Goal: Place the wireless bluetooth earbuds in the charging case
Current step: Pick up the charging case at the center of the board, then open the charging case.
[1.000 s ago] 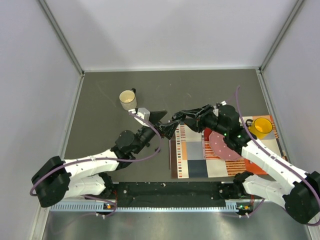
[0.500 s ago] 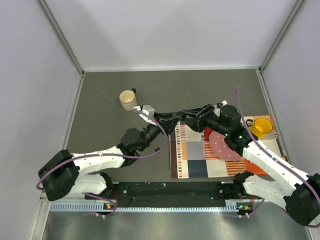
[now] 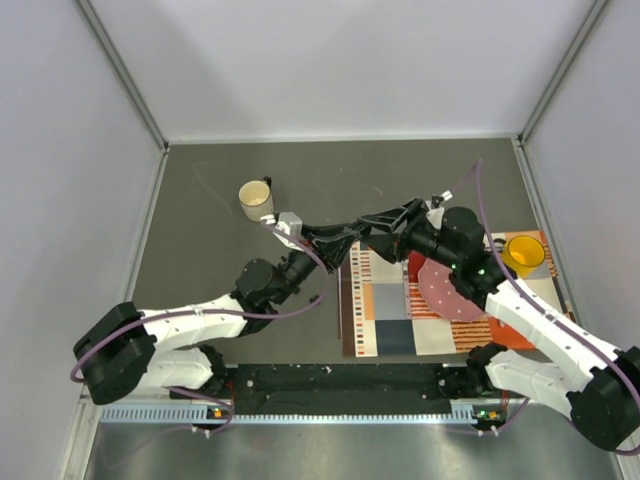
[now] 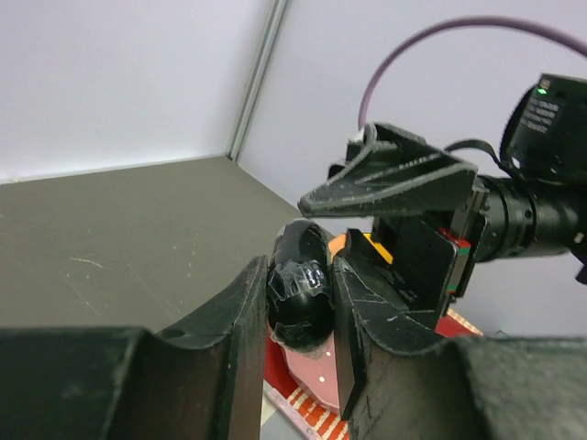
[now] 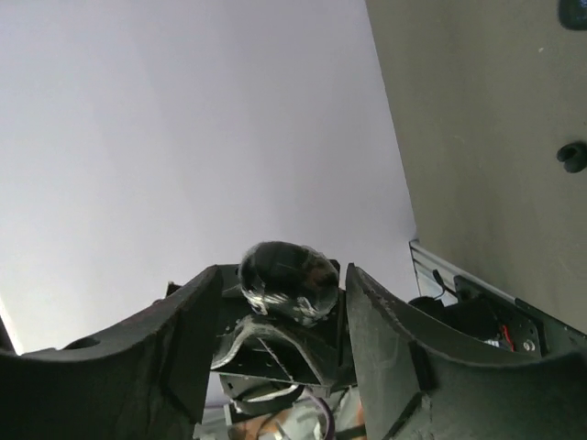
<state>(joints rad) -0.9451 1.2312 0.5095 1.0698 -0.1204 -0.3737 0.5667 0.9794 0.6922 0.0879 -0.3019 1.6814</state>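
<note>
A cream mug (image 3: 256, 200) stands on the matte grey table (image 3: 200, 270) at the left, its handle turned to the far side. Just right of it the left gripper (image 4: 300, 275) is clamped on the charging case (image 4: 295, 298), a glossy black oval shell with bright reflections, held up off the table. The rough black fingers (image 4: 248, 312) press on both its flanks and hide its sides and underside. From overhead the case cannot be made out among the dark fingers.

The right gripper (image 5: 284, 275) meets it from the right, above the mat's left edge. In the left wrist view one of its ribbed, wedge-shaped fingers shows clearly, its tip just above the case. In the right wrist view the two fingers stand apart with the case in the gap between their tips; whether they press on it I cannot tell.

In that same view a small black rounded piece (image 5: 571, 156) lies on the table at the frame's right edge, too small to identify. A darker shape (image 5: 573, 11) is cut off at the top corner.

Further right lies a flat mat (image 3: 385, 320) of coloured blocks and stripes, partly covered by the right arm. A pink speckled disc (image 3: 445, 290) rests on it, and a yellow cup (image 3: 522, 253) stands at its far right corner.
</note>
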